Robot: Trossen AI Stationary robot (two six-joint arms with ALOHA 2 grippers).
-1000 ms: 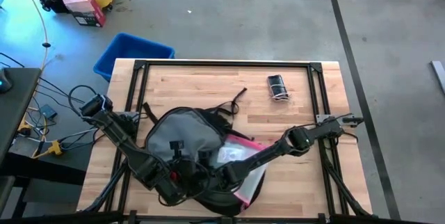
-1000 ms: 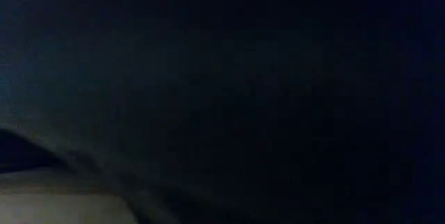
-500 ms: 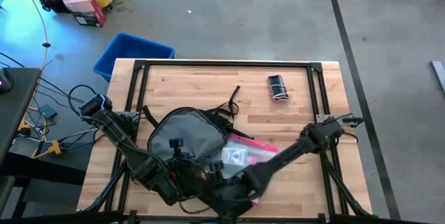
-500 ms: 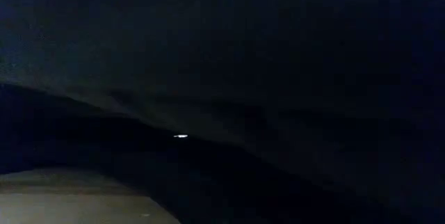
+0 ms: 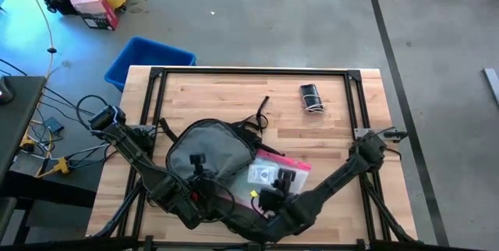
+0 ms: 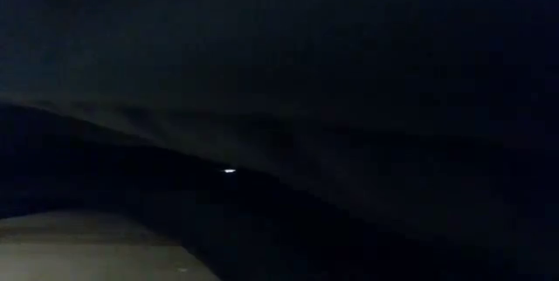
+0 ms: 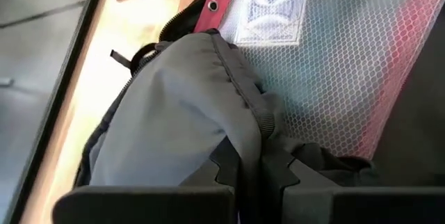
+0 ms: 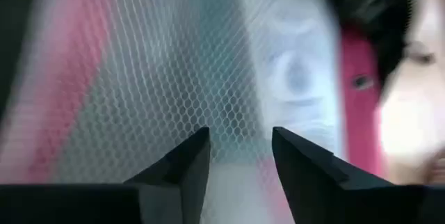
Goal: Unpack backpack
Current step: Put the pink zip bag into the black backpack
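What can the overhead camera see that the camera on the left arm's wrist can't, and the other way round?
Only the high view shows the whole wooden table, the blue bin on the floor behind it, and both arms, the right end effector over the pouch. Only the left wrist view shows the left end effector shut on a fold of the backpack, and the pouch's mesh weave. Both show the grey backpack panel and the pink-edged pouch.

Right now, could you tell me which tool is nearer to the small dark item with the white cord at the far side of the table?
The right tool, over the pink-edged pouch, is nearer to the corded item. The left tool, shut on the backpack, is slightly farther away.
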